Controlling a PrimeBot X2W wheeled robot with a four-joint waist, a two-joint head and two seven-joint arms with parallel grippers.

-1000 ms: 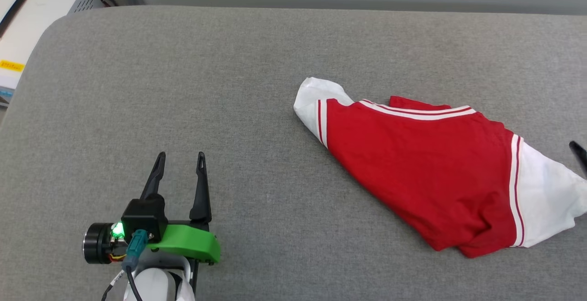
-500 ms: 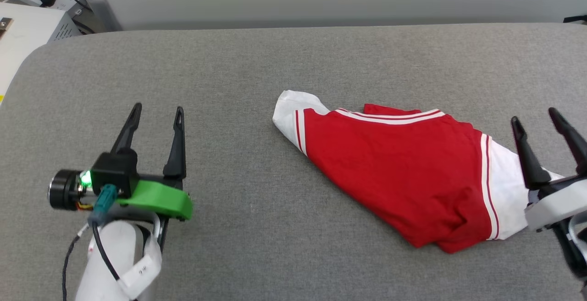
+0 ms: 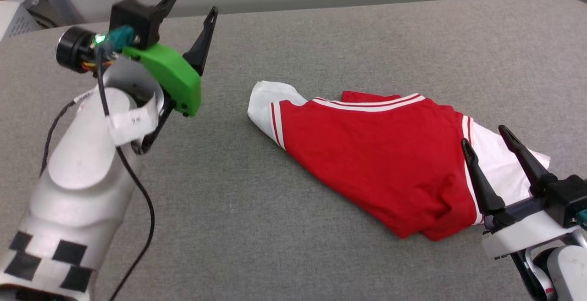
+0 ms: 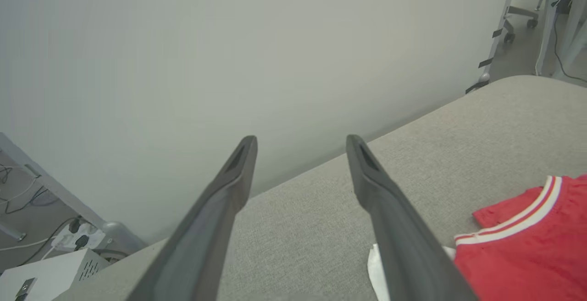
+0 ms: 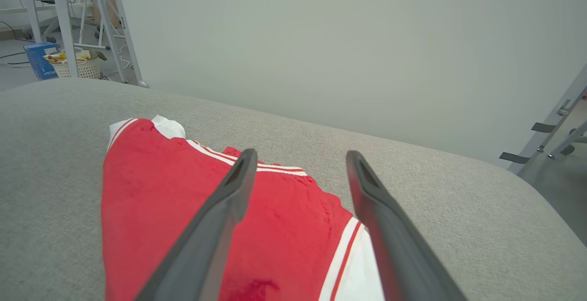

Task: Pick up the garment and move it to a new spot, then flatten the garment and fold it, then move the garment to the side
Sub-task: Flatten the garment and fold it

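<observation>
Where the garment lies: the garment (image 3: 376, 163) rests on the grey surface (image 3: 220, 218), toward my right side, bunched into a rough wedge with its red body uppermost.
Left-end sleeve: the left-end sleeve (image 3: 263, 103) is white and pokes out from the end of the wedge nearer my left arm.
Right-end sleeve: the right-end sleeve (image 3: 502, 165) is white and spreads out beneath my right hand.
Lettering: none shows on the side facing up.
Right hand: my right hand (image 3: 484, 135) has its fingers spread wide with nothing between them. It is poised over the striped seam (image 3: 464, 126) where red meets white. It is well above the cloth and does not touch it.
Left hand: my left hand (image 3: 193, 2) is spread and empty, raised over the surface well apart from the garment, and points toward the wall (image 4: 229, 62).
Done so far: nothing I can confirm. The cloth is neither flat nor folded, and I cannot tell whether this is already its new spot.
Step in hand: by my reading, I am raising my hands to get ready to grasp the garment.
Left to do: take hold, spread the garment flat, fold it, then shift it aside, so nearly the whole task remains.
</observation>
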